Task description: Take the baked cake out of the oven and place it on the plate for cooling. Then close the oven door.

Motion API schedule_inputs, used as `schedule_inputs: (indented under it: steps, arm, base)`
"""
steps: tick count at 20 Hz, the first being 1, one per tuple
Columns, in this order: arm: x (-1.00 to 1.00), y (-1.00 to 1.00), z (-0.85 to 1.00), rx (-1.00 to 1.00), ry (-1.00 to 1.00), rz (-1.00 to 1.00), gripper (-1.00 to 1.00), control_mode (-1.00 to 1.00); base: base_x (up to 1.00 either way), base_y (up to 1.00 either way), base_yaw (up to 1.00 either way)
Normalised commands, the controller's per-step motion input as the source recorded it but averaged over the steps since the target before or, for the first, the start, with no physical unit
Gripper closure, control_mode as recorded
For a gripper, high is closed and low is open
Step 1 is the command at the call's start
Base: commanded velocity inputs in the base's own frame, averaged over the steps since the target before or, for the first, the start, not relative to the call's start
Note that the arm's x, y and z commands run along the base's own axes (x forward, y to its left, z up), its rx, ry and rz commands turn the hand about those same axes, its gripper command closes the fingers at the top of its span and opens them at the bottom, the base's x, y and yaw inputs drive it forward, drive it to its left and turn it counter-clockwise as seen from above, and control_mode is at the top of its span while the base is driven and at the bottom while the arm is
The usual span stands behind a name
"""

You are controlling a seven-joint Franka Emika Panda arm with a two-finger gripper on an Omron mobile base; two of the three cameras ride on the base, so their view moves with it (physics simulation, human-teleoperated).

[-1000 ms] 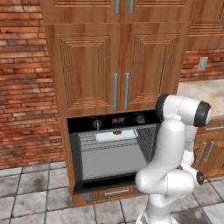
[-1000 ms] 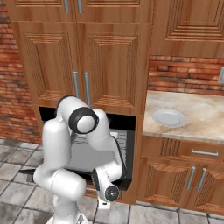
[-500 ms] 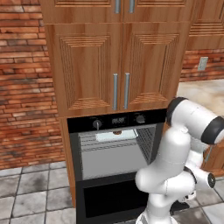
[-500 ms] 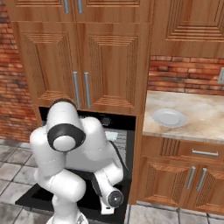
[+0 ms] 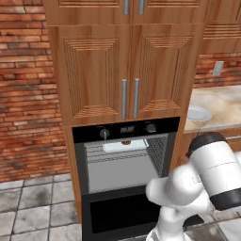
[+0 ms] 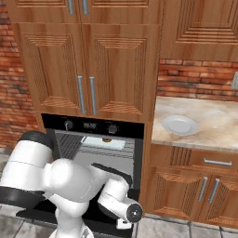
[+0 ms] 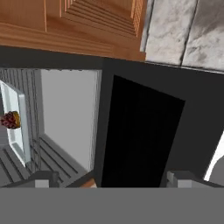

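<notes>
The oven [image 5: 126,128] stands open, and its black oven door [image 5: 126,214] hangs folded down flat in front. On the upper rack lies a pale tray [image 5: 124,146] with the cake [image 5: 125,142], a small brown lump, on top. From the right base view the cake [image 6: 107,139] is a dark speck inside the oven [image 6: 91,125]. In the hand view my gripper [image 7: 111,179] is open over the oven door [image 7: 144,131], with nothing between its fingertips [image 7: 43,179]. The cake [image 7: 11,119] sits at the left edge there. The white plate [image 6: 179,124] rests on the counter, also visible as plate [image 5: 197,113].
Wooden cabinet doors [image 5: 127,70] with vertical handles rise above the oven. A beige counter [image 6: 209,125] lies to the right, with drawers and cabinets [image 6: 204,186] below. A brick wall [image 5: 28,94] lies to the left, and grey floor tiles [image 5: 33,207] spread below it.
The oven door has swung from partly open to fully down. My gripper has opened wide and my arm has sunk lower in front of the oven.
</notes>
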Motion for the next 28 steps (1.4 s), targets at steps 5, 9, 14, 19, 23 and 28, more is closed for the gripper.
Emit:
schedule_inputs:
  steps: [5,9,14,19,23,28]
  arm:
    - [0.21,0.02,0.05,0.00,-0.02,0.00,-1.00,-1.00]
    - [0.33,0.19,0.00,0.00,0.00,0.00,-1.00,-1.00]
    - [0.30,0.34,0.00,0.00,0.00,0.00,-1.00,-1.00]
    - [0.21,0.48,-0.02,0.00,0.00,0.00,-1.00,-1.00]
    - [0.22,0.42,0.00,0.00,0.00,0.00,-1.00,-1.00]
    - [0.13,0.48,0.00,0.00,-0.07,0.00,-1.00,-1.00]
  base:
    - [0.00,0.00,0.00]
    - [0.00,0.00,0.00]
    - [0.00,0.00,0.00]
    - [0.00,0.00,0.00]
    - [0.00,0.00,0.00]
    - [0.00,0.00,0.00]
